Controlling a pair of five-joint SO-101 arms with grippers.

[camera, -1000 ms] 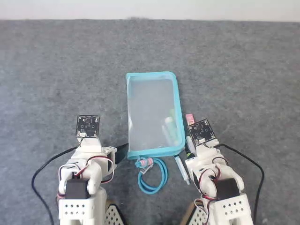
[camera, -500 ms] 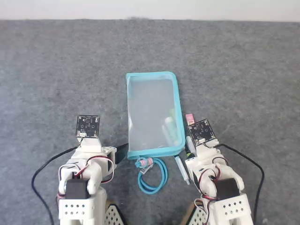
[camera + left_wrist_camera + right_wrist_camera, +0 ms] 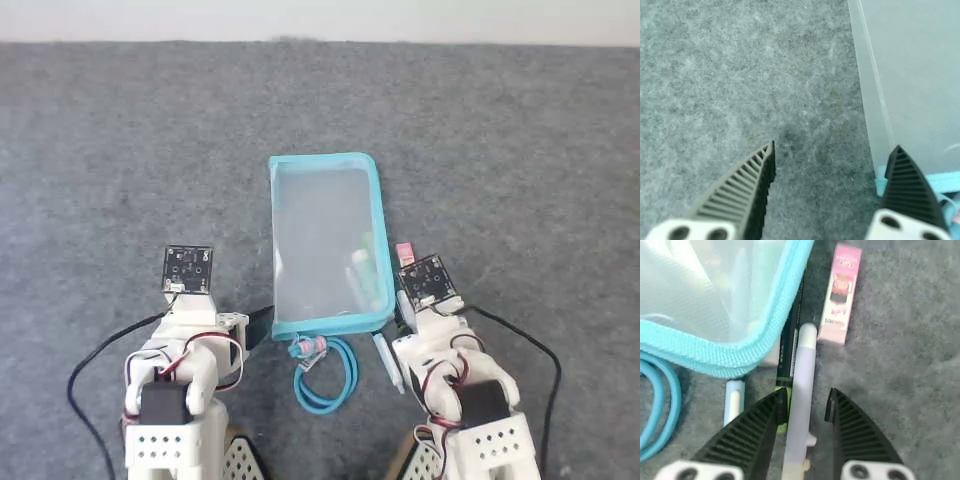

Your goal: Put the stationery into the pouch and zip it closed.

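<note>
A translucent plastic pouch with teal zip edging (image 3: 320,230) lies flat on the grey felt bench (image 3: 520,140). At its 4 o'clock lie a small pink box (image 3: 841,292), a white pen (image 3: 802,370) and a dark green pen (image 3: 790,335). The right gripper (image 3: 806,392) has its jaws apart astride the white pen. The left gripper (image 3: 834,145), jaws apart, hangs at the pouch's 7 o'clock corner.

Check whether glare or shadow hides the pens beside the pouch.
High view: even light, no glare on the pouch. Right wrist view: the pouch's edge shades the black pen; the white pen and pink eraser are plainly lit. Left wrist view: carpet evenly lit, no hard shadows.
</note>
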